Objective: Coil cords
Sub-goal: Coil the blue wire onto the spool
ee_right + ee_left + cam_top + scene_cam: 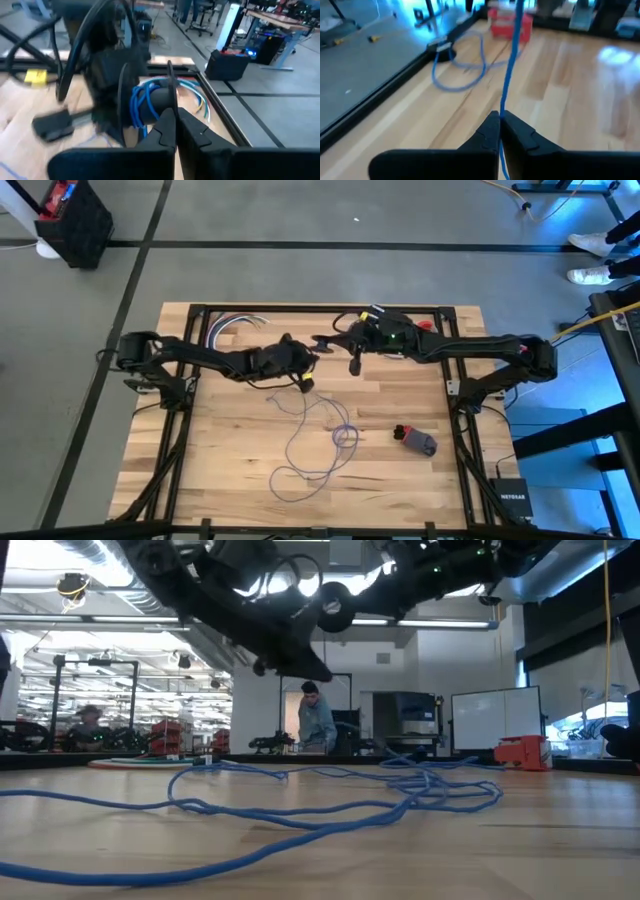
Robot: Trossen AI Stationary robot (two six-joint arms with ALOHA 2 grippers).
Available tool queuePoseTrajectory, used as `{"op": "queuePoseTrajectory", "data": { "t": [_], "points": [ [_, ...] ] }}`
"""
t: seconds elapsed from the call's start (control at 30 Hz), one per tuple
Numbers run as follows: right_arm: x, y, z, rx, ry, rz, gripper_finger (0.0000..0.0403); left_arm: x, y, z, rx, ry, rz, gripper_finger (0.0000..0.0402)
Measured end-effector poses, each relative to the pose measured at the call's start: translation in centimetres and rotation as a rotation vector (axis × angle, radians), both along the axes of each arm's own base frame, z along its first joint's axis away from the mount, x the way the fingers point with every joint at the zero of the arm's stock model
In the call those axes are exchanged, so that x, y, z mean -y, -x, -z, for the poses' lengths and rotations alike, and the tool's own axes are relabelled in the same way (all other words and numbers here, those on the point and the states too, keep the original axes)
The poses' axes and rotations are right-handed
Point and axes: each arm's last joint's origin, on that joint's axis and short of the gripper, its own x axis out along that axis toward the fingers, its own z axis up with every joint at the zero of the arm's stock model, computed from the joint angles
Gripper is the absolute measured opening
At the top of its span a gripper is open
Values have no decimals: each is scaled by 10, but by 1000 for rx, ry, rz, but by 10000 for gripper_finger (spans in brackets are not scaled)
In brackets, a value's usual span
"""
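Observation:
A thin blue cord (320, 445) lies in loose loops on the wooden table's middle; it also shows in the low view (300, 815). A small black spool (150, 102) with blue cord wound on its core hangs in the air above the table's far middle (333, 608). My right gripper (176, 112) is shut at the spool. My left gripper (500, 120), just left of the spool (305, 368), is shut on the cord. My left gripper pinches a single strand of the blue cord (503, 107) between its two fingertips. The strand runs straight on away from the fingers, clear of the table. My right gripper is shut on the rim of one thin round flange (170, 95) of the spool, pinched between its two fingertips. The fingers come level from the table's right side. The spool is lifted clear of the table.
A red and grey object (415, 440) lies on the table's right near part. Coloured wires (235, 323) lie at the far left edge. A black frame (300, 308) runs round the table. A person (318, 720) stands in the room beyond.

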Motion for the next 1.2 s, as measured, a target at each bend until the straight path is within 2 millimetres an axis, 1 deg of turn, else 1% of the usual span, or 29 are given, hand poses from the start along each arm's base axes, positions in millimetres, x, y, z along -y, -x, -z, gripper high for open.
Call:
{"op": "queuePoseTrajectory", "data": {
  "t": [0.13, 0.27, 0.33, 0.47, 0.67, 0.8, 0.87, 0.97, 1.1, 1.2],
  "points": [
    [3, -5, 1, 46, 0, 44, 3, 5, -10, -1, 131, 3, 6, 4],
    [6, -12, 5, 71, 14, 98, 3, 9, -14, -9, 255, 9, 21, 5],
    [8, -14, 10, 49, 21, 121, 3, 12, -15, -13, 296, 13, 31, 5],
    [9, -17, 14, 36, 49, 145, 3, 13, -16, -20, 372, 11, 36, 5],
    [10, -18, 24, -50, 102, 134, 3, 13, -13, -32, 452, 12, 33, 5],
    [10, -17, 29, -122, 146, 136, 3, 13, -7, -43, 452, -21, 32, 5],
    [10, -16, 30, -145, 157, 131, 3, 14, -3, -48, 421, -39, 37, 5],
    [9, -15, 33, -182, 160, 122, 3, 10, 6, -52, 325, -49, 36, 5],
    [9, -14, 37, -220, 154, 116, 3, 4, 20, -51, 173, -28, 17, 5],
    [9, -14, 39, -230, 152, 108, 3, 1, 30, -53, 93, -20, 5, 5]
  ]
}}
